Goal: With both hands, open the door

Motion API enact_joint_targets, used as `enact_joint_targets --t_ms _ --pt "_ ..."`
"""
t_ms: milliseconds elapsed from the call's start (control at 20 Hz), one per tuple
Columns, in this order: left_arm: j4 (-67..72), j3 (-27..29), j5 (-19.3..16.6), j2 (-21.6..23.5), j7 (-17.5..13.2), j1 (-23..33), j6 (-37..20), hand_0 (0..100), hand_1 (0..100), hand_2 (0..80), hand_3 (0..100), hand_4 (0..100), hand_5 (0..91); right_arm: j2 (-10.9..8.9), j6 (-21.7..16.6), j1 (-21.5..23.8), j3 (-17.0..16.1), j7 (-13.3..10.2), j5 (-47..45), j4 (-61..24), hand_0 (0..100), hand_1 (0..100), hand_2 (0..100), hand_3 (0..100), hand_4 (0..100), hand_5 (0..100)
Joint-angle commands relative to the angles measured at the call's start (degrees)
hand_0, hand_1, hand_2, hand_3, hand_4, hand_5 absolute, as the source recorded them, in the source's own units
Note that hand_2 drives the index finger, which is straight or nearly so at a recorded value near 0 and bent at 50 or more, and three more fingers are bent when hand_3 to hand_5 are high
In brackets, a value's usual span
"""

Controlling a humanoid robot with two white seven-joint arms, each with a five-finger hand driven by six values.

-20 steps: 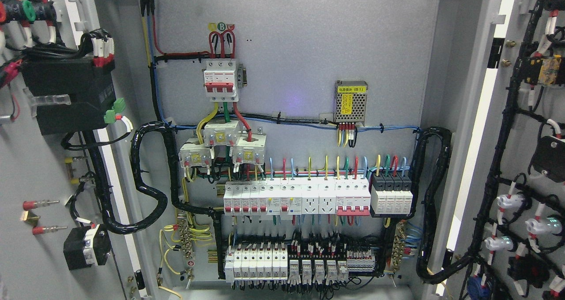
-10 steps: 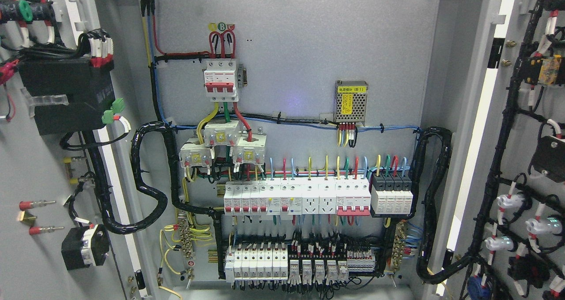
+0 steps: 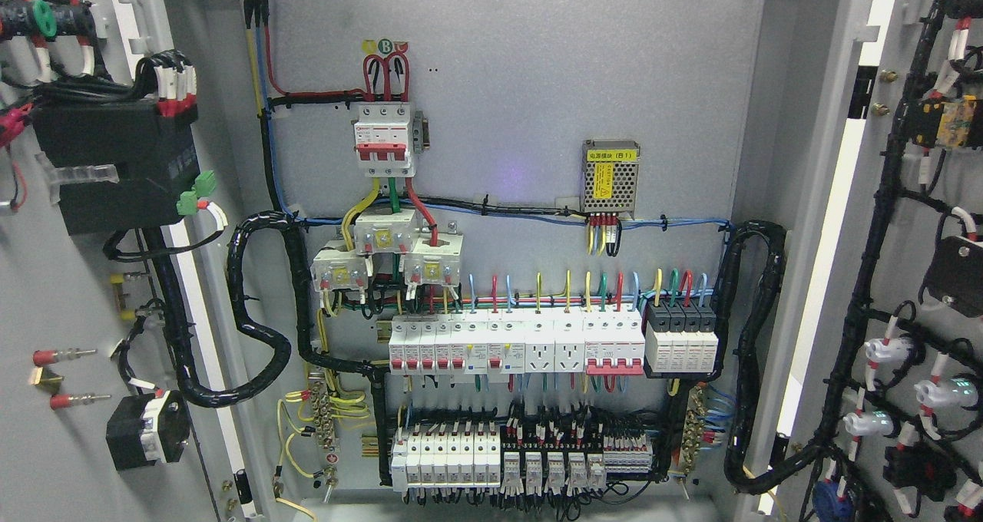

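Doors of the grey metal electrical cabinet stand swung wide at both edges of the frame: the left door (image 3: 46, 292) fills the left side with its inner face showing, and the right door (image 3: 914, 223) fills the right side likewise. Neither robot hand appears anywhere in the head view, so whether their fingers are released or clenched cannot be told. On the left door's inner face a black box-shaped module (image 3: 115, 161) sits at the upper left, with a thick black cable bundle (image 3: 253, 330) looping from it across to the cabinet's back panel. The grey back panel (image 3: 537, 69) occupies the middle of the frame. A white three-pole main breaker with red toggles (image 3: 384, 140) is mounted at upper centre, and a small perforated metal power supply with a yellow label (image 3: 611, 175) sits to its right. Below them runs a row of white circuit breakers (image 3: 514, 345), and a second row of small white and black breakers (image 3: 522, 464) lies near the bottom. Black wiring harnesses with white connectors (image 3: 883, 353) run down the right door's inner face.
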Motion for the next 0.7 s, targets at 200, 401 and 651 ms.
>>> enact_joint_targets --t_ms 200,401,651 --pt "-36.91 -7.90 0.88 3.64 -2.55 12.19 0.61 0 0 0.0 0 3 0.0 -7.19 -0.97 7.32 -11.24 -5.47 0.63 0.66 11 0 0 0 0 0" --pt "-48.16 -10.01 0.97 6.28 -3.09 15.97 0.52 0 0 0.0 0 3 0.0 -10.08 -7.20 12.25 -12.48 -8.47 0.72 0.31 11 0 0 0 0 0" --pt "-61.96 -14.41 2.28 11.03 -4.32 21.33 0.61 0 0 0.0 0 3 0.0 -14.04 -12.65 17.52 -14.41 -8.56 0.72 -4.34 11 0 0 0 0 0"
